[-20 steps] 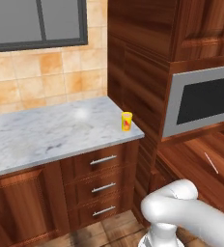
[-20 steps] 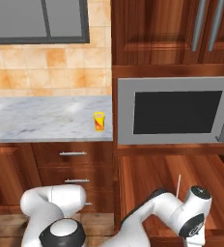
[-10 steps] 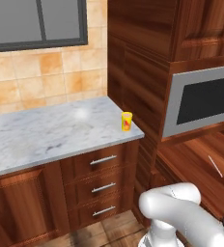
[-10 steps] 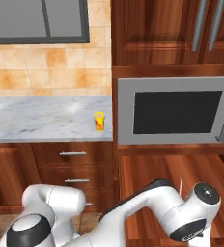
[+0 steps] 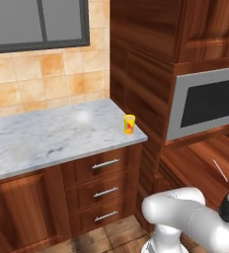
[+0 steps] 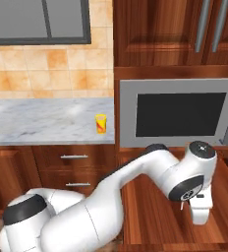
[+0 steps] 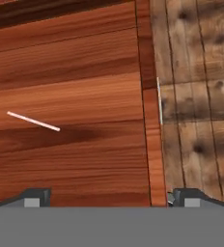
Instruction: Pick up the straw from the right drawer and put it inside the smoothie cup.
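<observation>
The straw (image 7: 33, 121) lies flat on the floor of the right drawer (image 7: 85, 58), which stands pulled out below the microwave. From the left base the straw (image 5: 220, 170) is a thin pale line on the drawer (image 5: 195, 165) floor. My gripper (image 7: 111, 198) hangs above the drawer near its front wall, open, its fingertips (image 7: 34, 197) wide apart and holding nothing. The straw is ahead and to the left of it in the hand view. The hand (image 6: 200, 214) points down over the drawer (image 6: 150, 216). The smoothie cup (image 5: 130, 124) (image 6: 101, 123) stands upright at the counter's right end.
The drawer's front wall (image 7: 152, 125) carries a silver handle (image 7: 159, 101), with plank floor (image 7: 196, 96) beyond it. The microwave (image 6: 180, 114) sits above the drawer. Three narrower drawers (image 5: 105, 190) stack under the marble counter (image 5: 52, 133).
The arm has reached further out over the open drawer, its upper joint rising in the right base view. The cup has not moved, but the straw has shifted a little forward with the drawer.
</observation>
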Robot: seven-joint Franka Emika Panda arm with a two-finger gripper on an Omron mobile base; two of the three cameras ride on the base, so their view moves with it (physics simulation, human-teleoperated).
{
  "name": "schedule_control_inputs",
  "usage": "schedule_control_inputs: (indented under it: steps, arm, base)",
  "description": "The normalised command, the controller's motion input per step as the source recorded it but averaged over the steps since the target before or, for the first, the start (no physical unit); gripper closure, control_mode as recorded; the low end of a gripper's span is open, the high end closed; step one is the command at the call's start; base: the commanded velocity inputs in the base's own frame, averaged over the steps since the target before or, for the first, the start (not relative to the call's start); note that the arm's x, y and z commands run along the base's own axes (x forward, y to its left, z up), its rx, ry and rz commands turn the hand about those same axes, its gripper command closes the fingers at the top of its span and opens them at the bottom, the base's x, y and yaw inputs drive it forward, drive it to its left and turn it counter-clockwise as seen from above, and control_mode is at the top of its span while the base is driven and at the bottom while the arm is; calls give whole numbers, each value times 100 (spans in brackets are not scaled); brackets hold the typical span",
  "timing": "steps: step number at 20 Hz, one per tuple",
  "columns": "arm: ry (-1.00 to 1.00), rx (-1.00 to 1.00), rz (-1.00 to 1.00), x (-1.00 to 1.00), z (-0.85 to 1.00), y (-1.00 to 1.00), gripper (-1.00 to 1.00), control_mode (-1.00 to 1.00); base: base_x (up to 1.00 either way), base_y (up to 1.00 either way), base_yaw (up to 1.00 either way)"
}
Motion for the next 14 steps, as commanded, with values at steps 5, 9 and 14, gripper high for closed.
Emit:
schedule_control_inputs:
  steps: [5,9,14]
  arm:
    - [32,0,23,98,33,-65,-100,-100]
    - [5,0,41,38,-32,-67,-100,-100]
    - [0,0,22,55,-72,-10,-100,-100]
  base:
    - [0,0,0]
    - [0,0,0]
    - [0,0,0]
